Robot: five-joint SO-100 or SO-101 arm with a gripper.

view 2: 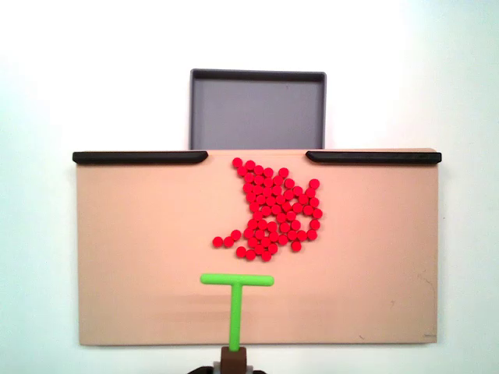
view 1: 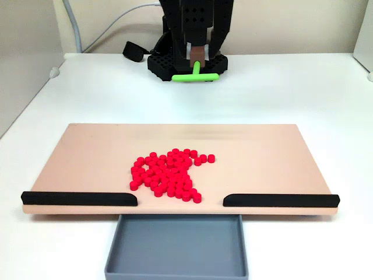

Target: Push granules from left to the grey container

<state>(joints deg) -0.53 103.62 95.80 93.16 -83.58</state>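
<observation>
In a fixed view from the front, nearest the camera sits a shallow slate-grey plastic tray, empty, its far edge tucked against the front edge of a flat beige rectangular board. Two black strips line the board's front edge, w/ a gap between them directly above the tray. Just behind that gap, a loose cluster of small bright red cylindrical pellets lies on the board, centre-left, nearest pellets close to the gap. The board rests on a white tabletop. Further back, the black robot arm's gripper is clamped on the stem of a green T-shaped stick, in front of the arm's black base. Behind is a pale wall w/ a grey cable. In a fixed view from above, the stick's crossbar hangs just short of the pellets, not touching.
</observation>
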